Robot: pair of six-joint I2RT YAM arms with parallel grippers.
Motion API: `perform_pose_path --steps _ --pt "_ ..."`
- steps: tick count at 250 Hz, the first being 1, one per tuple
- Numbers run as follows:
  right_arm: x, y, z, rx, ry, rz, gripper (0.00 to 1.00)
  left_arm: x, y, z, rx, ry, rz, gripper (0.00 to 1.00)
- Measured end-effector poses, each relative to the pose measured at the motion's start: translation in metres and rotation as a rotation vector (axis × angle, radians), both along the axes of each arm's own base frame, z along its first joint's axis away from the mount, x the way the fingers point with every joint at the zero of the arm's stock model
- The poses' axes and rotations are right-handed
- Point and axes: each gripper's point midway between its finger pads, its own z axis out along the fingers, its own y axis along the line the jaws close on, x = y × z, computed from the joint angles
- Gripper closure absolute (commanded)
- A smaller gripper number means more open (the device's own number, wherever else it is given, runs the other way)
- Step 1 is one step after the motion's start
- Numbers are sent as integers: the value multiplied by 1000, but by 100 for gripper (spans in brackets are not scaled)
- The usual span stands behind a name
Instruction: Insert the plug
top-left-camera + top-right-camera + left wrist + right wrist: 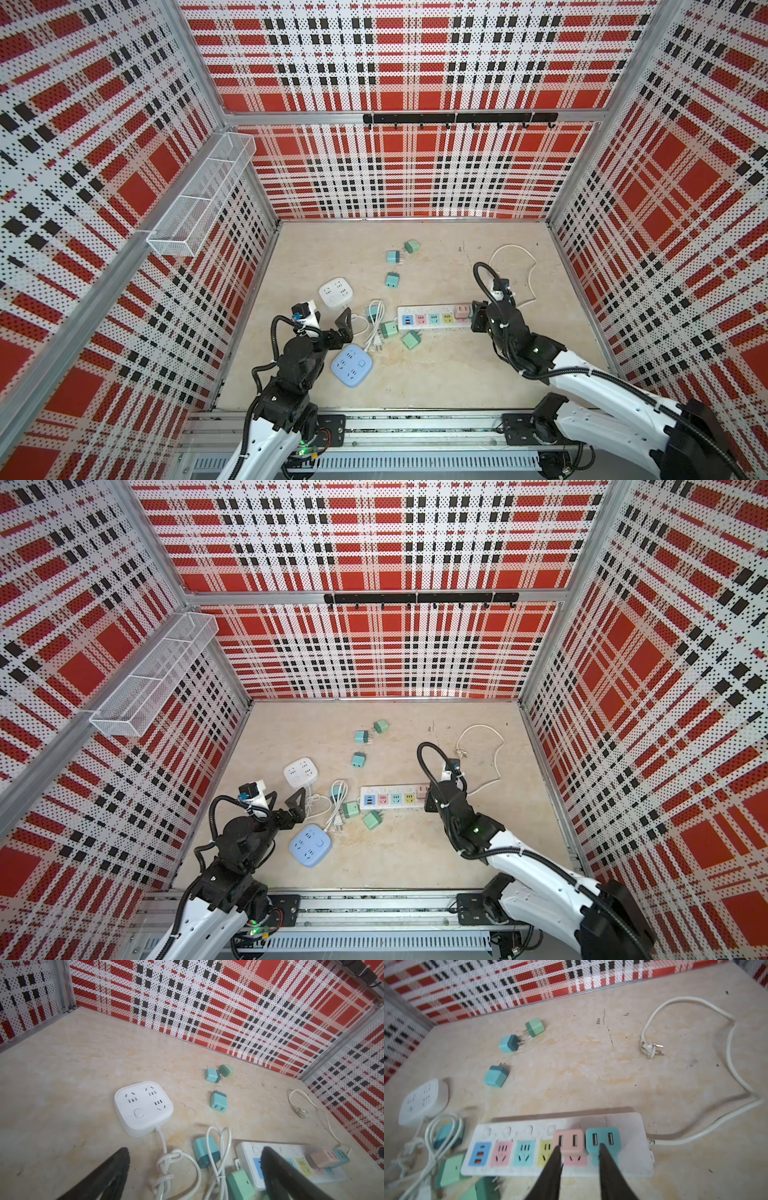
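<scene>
Right tool (pixel 579 1147) was open just above the pink and teal plugs. One black finger (pixel 554 1167) was in front of the pink plug's side facing the yellow socket (pixel 544 1153), and the other finger was in front of the middle of the teal plug (pixel 603 1138) next to it. Pink plug sat on the power strip (pixel 633 1124) over the pink socket, second from the cord end. It looked slightly tilted, with the lower part of that socket face showing under it, so I could not tell if it was fully seated. Teal plug filled the last socket, just beside the pink one. In both top views the right tool pointed at the strip from the near side with the pink plug (pixel 462 311) right at its tip, and the strip lay crosswise on the counter (pixel 415 374). Left tool (pixel 194 1148) was spread wide with nothing between its fingers. It hung over the knotted white cable (pixel 168 1157) beside the white socket block (pixel 143 1107), well apart from the pink plug. Blue socket block (pixel 351 365) lay near the left arm. A loose teal adapter (pixel 391 281) lay behind the strip and a green adapter (pixel 411 339) just in front of its USB end. Strip cord (pixel 729 1053) looped away to its free cord plug (pixel 652 1048) on the counter.
</scene>
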Motion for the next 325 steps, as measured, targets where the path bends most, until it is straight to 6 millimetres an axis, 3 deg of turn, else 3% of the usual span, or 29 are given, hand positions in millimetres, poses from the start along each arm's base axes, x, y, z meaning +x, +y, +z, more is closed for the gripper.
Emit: perform_pose_path --steps 19,41,74,107,139,183,238,294,325 --pt "9 0 -7 6 44 2 66 -3 0 -8 1 49 -1 1" --pt "5 19 -13 27 77 81 55 -8 2 -13 -1 102 5 1" --pt "-20 66 -14 24 78 251 52 -14 8 -13 -15 112 33 1" --pt "-48 114 -27 18 103 409 39 -16 6 -9 -33 76 20 1" --pt "-69 142 -55 -45 166 480 24 -17 0 -8 -44 74 -16 1" --pt "-79 175 -70 -109 196 502 21 -19 -4 -9 -48 78 -39 1" --pt "-72 193 -87 -125 206 501 13 -19 -6 -9 -46 81 -47 1" --pt "-70 210 -107 -119 247 535 13 -20 -8 -10 -43 84 -55 1" --pt "-71 218 -109 -90 252 560 13 -20 -9 -11 -39 88 -60 1"
